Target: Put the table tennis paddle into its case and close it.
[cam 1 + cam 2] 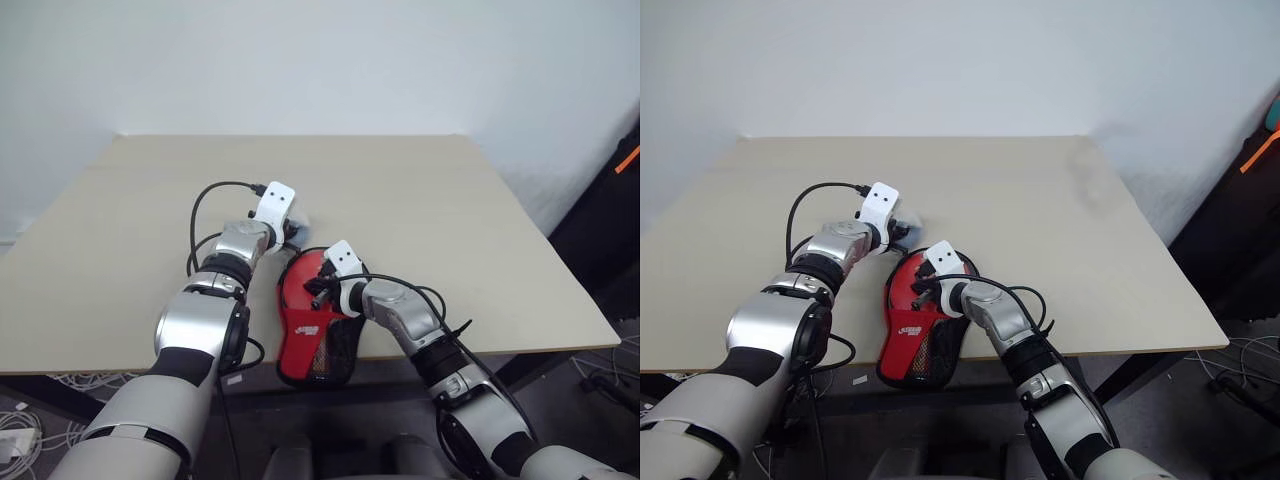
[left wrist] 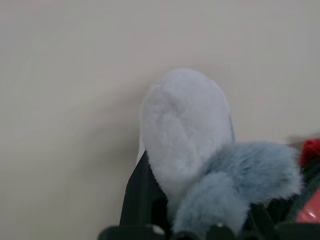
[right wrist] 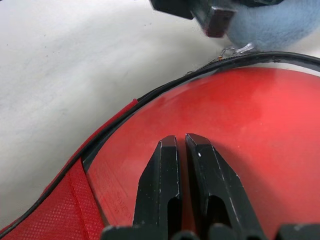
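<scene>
Closing step, I judged: the left gripper (image 2: 200,220) pinched the zip's fluffy pull (image 2: 190,130); the right gripper (image 3: 181,150), shut empty, pressed the red case (image 1: 312,330); next, pull the zip round.

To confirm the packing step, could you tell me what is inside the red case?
The right gripper, shut, rests on a smooth red surface ringed by the case's black edging. Whether that is the paddle cannot be told; the rest is covered.

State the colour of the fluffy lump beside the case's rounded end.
Pale blue-grey and whitish; the fluffy lump shows best in the left wrist view.
</scene>
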